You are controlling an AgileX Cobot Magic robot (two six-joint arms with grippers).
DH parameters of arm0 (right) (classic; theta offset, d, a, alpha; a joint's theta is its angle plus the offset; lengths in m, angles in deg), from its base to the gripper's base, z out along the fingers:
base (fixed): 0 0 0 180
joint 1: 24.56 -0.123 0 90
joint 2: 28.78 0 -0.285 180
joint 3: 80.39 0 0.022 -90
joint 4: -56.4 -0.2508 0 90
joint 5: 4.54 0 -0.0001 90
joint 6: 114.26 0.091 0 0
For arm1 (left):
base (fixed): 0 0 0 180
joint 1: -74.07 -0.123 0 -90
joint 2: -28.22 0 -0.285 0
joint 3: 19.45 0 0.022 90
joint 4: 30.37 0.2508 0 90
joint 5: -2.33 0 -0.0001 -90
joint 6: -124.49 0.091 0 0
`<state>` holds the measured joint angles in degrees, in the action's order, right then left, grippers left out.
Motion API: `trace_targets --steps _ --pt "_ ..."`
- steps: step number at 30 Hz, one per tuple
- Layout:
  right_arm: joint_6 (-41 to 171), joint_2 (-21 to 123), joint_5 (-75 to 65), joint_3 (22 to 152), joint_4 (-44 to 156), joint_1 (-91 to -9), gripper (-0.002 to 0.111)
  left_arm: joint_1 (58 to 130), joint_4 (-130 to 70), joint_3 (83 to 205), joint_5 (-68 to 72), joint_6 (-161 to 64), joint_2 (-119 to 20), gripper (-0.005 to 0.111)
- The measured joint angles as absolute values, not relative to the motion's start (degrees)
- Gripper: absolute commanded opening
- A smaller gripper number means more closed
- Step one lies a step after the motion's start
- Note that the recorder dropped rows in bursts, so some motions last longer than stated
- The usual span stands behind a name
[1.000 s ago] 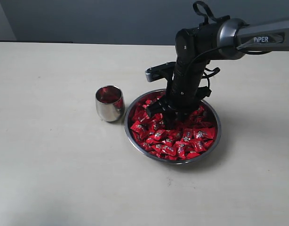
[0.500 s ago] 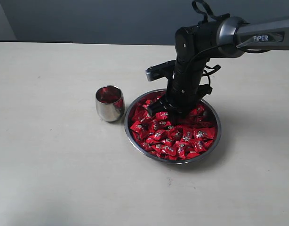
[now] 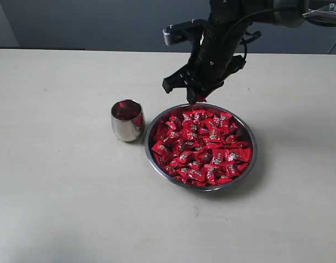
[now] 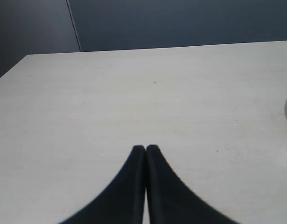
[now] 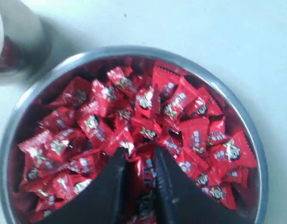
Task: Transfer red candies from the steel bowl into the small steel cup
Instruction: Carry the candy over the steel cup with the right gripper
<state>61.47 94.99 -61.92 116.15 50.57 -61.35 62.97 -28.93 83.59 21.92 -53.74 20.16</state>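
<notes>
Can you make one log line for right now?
right gripper: shut on red candy, above steel bowl | left gripper: shut | small steel cup: beside bowl

In the ext. view the right arm (image 3: 222,33) leaves the frame at top and side, well past the steel bowl (image 3: 157,156), and its lettering is chopped off. Above the bowl's far rim the right pincer (image 3: 196,99) nips a red candy (image 5: 141,168). That piece is mostly covered by the fingers and blurred in the wrist cam. The pincer's base and part of the bowl's rim are cut off there too. The lower red candies (image 3: 203,148) are buried under the top layer, and the wrapper marks are too small to read. Beside the bowl, the small steel cup (image 3: 127,120) shows red inside; candy or reflection, can't tell. The left pincer (image 4: 146,148) shows only its pressed-together tips, the rest cut off. In that cam the cup is a mere sliver at the frame edge.
</notes>
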Motion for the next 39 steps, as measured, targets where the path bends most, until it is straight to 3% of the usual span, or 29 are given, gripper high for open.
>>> trace_targets --steps 11,21,39 --pt "57.63 97.03 -57.11 127.43 43.66 -66.03 -0.001 62.97 -28.93 83.59 21.92 -53.74 20.16 0.0" --pt "57.19 108.99 -65.21 140.72 42.92 -70.11 -0.001 62.97 -28.93 83.59 21.92 -53.74 20.16 0.0" --pt "56.96 113.19 -66.06 141.83 42.81 -70.8 0.0 62.97 -28.93 83.59 21.92 -53.74 20.16 0.0"
